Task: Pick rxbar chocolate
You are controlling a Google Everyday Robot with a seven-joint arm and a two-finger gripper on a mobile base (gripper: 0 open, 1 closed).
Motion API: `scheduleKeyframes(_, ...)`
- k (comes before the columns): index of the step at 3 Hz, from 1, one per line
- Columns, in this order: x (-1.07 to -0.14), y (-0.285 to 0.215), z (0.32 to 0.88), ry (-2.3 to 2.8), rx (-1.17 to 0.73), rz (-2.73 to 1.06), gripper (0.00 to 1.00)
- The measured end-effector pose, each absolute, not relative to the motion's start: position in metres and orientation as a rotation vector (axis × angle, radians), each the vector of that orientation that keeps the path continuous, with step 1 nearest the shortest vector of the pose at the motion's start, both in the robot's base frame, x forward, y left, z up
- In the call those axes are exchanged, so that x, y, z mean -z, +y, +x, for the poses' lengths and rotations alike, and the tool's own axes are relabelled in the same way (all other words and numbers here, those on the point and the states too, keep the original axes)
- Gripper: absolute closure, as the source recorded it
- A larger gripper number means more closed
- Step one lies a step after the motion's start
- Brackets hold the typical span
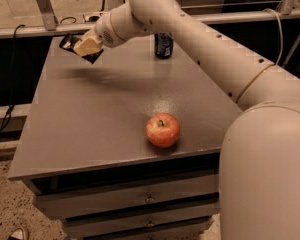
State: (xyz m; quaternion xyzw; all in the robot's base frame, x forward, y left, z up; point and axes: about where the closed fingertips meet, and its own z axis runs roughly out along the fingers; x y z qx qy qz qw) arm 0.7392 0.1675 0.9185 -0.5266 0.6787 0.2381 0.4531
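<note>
My gripper (84,47) is above the far left part of the grey table (100,119), raised off its surface. Its fingers are shut on the rxbar chocolate (70,42), a small flat black-wrapped bar that sticks out to the left and below the fingers. The bar hangs in the air and casts a shadow on the tabletop beneath it. My white arm reaches in from the lower right across the table.
A red apple (162,129) sits near the table's front edge, right of centre. A dark blue soda can (163,45) stands at the back edge, partly behind my arm. Drawers are below the tabletop. A metal rail runs behind the table.
</note>
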Motion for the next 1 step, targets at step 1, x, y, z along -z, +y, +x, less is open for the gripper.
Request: scheduleKeyframes(1, -0.949, 0.1547, 0.7481, 1.608, -0.616, -1.228, 1.0)
